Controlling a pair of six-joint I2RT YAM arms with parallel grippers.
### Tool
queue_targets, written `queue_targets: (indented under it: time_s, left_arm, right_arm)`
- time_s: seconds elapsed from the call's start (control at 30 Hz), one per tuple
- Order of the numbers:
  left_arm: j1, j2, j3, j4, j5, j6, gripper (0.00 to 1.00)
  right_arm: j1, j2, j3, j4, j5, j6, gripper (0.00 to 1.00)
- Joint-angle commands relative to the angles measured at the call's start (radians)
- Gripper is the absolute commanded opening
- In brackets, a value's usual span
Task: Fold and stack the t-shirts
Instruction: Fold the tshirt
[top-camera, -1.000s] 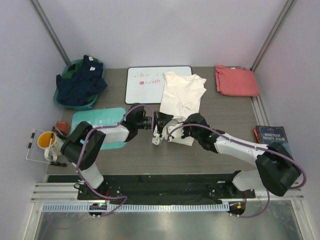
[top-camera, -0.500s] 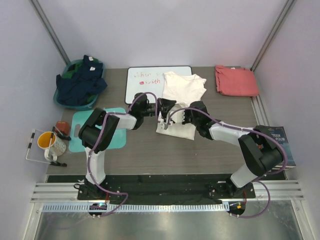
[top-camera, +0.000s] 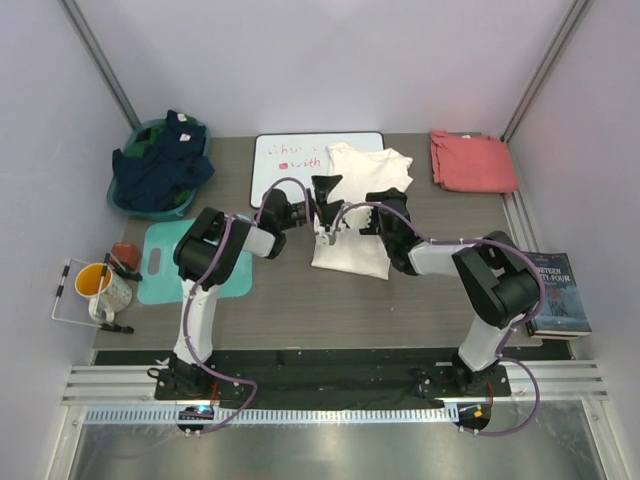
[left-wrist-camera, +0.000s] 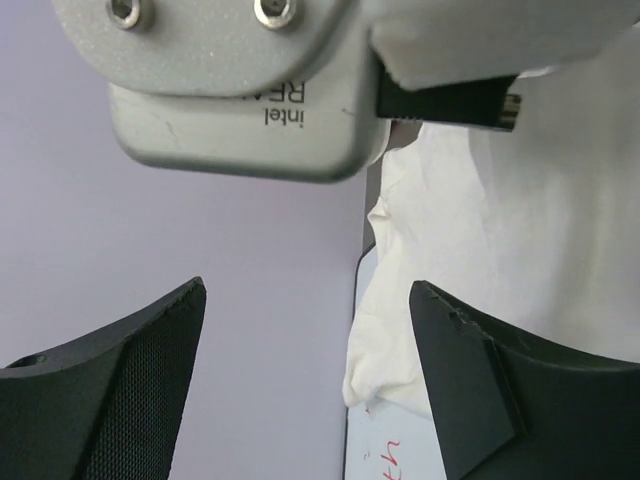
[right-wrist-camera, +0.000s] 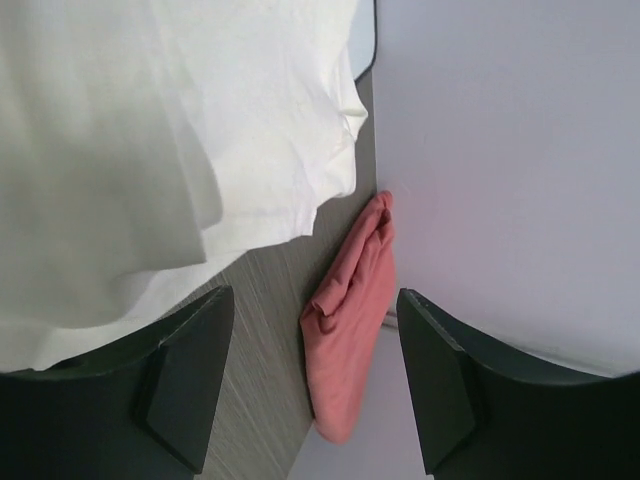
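The cream-white t-shirt (top-camera: 360, 215) lies in the middle of the table, its far part overlapping the whiteboard (top-camera: 285, 165). My left gripper (top-camera: 325, 197) hovers over the shirt's left side and my right gripper (top-camera: 372, 212) over its right side. Both stand open with nothing between the fingers. In the left wrist view the open left gripper (left-wrist-camera: 307, 290) frames the back wall, with the cream shirt (left-wrist-camera: 500, 230) to its right. The right wrist view shows the open right gripper (right-wrist-camera: 315, 295), the cream shirt (right-wrist-camera: 150, 150) and the folded salmon-red t-shirt (right-wrist-camera: 350, 330). That salmon-red t-shirt (top-camera: 472, 162) lies at the back right corner.
A blue basin of dark clothes (top-camera: 160, 165) sits at the back left. A teal board (top-camera: 165, 262) lies at the left, beside a yellow mug (top-camera: 95, 282) on a clear tray. A book (top-camera: 560, 290) rests at the right edge.
Both grippers moved away from the near side toward the back over the cream shirt, then opened and let go of the cloth they held.
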Motion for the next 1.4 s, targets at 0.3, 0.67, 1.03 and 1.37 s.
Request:
queue_targets:
  time_s: [0.3, 0.67, 1.03, 1.37]
  left_arm:
    - [-0.017, -0.352, -0.379, 0.184, 0.143, -0.045, 0.57]
    - [-0.045, -0.37, -0.541, 0.087, 0.222, 0.116, 0.56]
    - [-0.045, -0.337, -0.527, -0.04, 0.261, 0.214, 0.52]
    - [0.007, -0.342, -0.417, -0.489, 0.329, 0.407, 0.49]
  right_arm:
    - [0.005, -0.398, -0.029, -0.625, -0.256, 0.186, 0.63]
    - [0.016, -0.563, -0.129, -0.959, -0.581, 0.096, 0.64]
    - [0.047, -0.517, -0.175, -0.882, -0.591, 0.096, 0.63]
    - [0.051, -0.431, -0.209, -0.692, -0.526, 0.126, 0.62]
